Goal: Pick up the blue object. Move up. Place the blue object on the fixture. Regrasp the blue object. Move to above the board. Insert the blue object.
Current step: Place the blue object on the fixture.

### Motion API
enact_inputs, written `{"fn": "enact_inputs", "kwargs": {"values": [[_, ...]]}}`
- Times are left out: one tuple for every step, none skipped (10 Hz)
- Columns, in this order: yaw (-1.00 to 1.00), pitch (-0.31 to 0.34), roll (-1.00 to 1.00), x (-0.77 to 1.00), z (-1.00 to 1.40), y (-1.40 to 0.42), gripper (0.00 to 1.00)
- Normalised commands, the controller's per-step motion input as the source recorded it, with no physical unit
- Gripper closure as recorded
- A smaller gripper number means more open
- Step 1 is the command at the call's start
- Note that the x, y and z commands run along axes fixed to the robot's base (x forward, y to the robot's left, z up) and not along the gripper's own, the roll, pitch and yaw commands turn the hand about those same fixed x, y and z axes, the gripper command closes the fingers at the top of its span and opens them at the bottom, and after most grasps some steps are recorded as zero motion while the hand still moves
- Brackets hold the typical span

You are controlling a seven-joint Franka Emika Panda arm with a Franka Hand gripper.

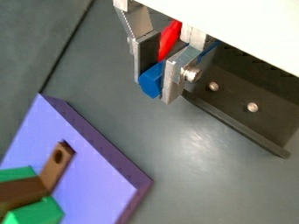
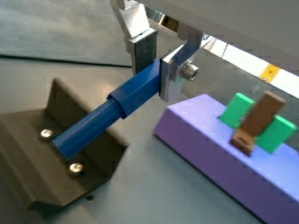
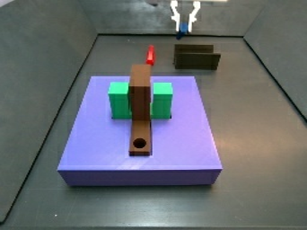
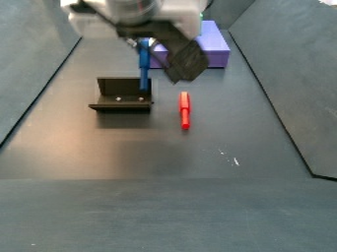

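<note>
A: Blue object, the slim blue stick-shaped peg — where is it?

B: Clamped between the silver finger plates of the gripper. In a wrist view its far end slants down over the dark olive-grey L-shaped fixture, near the bolts.

A: And across the side view, left to right?

B: First the large flat purple-blue square board on the dark floor. On it sit the green blocks, with the long brown bar running between them, its round hole near the front end. Behind the bar's far end lies the small red peg, on the floor. Further right stands the fixture, and the gripper hangs just above it, the blue object showing as a small tip below the fingers.

A: The other cameras?

B: In a side view the blue object stands nearly upright over the fixture, with the red peg lying beside it, apart.
</note>
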Motion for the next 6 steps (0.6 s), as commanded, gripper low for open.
{"fn": "enact_inputs", "kwargs": {"values": [[0.08, 0.000, 0.00, 0.85, -0.21, 0.00, 1.00], [0.07, 0.000, 0.00, 0.84, -0.17, 0.00, 1.00], [0.07, 0.000, 0.02, 0.83, -0.14, 0.00, 1.00], [0.07, 0.000, 0.04, 0.75, -0.17, 0.00, 1.00], [0.03, 0.000, 0.00, 0.55, -0.27, 0.00, 1.00], [0.00, 0.000, -0.10, 0.32, -0.21, 0.00, 1.00]]}}
